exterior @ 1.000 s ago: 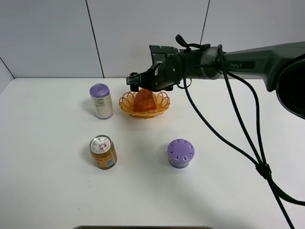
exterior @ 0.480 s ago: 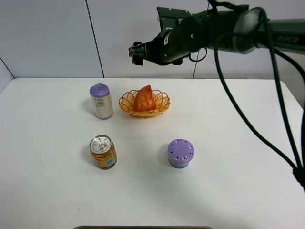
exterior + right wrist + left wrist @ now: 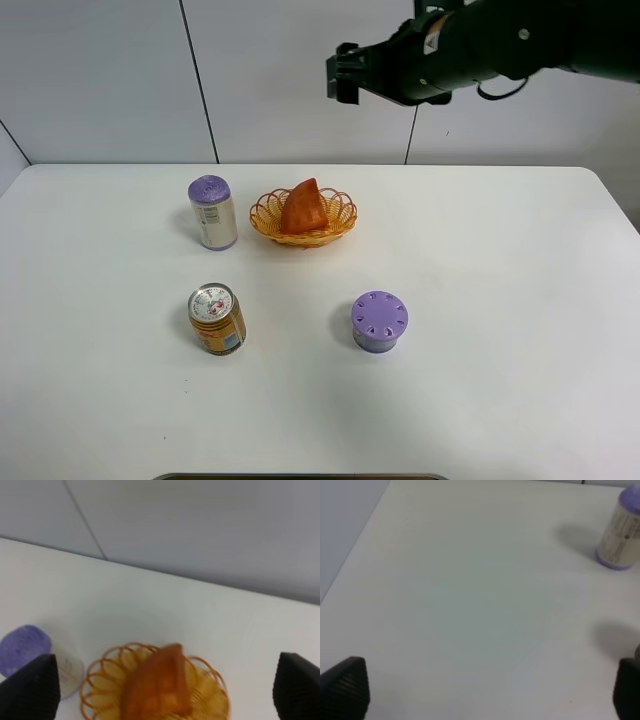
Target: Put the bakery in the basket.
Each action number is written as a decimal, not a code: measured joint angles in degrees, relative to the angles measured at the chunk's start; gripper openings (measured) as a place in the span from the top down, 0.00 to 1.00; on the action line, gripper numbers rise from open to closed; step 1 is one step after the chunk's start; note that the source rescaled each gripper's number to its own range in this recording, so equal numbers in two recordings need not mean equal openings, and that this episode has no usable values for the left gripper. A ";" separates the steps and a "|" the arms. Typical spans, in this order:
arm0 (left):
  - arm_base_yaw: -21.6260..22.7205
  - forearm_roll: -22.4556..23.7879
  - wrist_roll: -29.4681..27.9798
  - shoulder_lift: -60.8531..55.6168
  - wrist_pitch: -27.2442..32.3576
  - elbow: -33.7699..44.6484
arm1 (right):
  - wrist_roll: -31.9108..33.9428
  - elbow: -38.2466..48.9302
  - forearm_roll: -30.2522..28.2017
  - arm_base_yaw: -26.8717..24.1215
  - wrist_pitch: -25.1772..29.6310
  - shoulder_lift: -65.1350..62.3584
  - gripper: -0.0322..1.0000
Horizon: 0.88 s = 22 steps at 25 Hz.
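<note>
The orange-brown waffle slice, the bakery (image 3: 302,209), stands on edge inside the orange wicker basket (image 3: 341,217) at the back middle of the table. It also shows in the right wrist view (image 3: 159,685), inside the basket (image 3: 207,690). My right gripper (image 3: 343,73) is high above the table, up and right of the basket, open and empty; both its fingertips (image 3: 31,689) show wide apart. My left gripper's fingertips (image 3: 346,686) are wide apart over bare table; the left arm is out of the exterior view.
A purple-lidded white can (image 3: 212,211) stands left of the basket. An orange can (image 3: 217,318) stands at the front left. A squat purple jar (image 3: 379,321) stands at the front middle.
My right gripper has let go of the bakery, risen from the basket and moved up and right. The bakery stays in the basket.
</note>
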 joint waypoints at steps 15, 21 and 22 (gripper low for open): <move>0.00 0.00 0.00 0.00 0.00 0.00 | 0.33 19.42 -7.48 -6.74 9.73 -35.28 0.15; 0.00 0.00 0.00 0.00 0.00 0.00 | 0.33 19.44 -13.01 -6.74 22.54 -46.76 0.15; 0.00 0.00 0.00 0.00 0.00 0.00 | 0.33 19.44 -13.09 -6.74 24.16 -48.54 0.15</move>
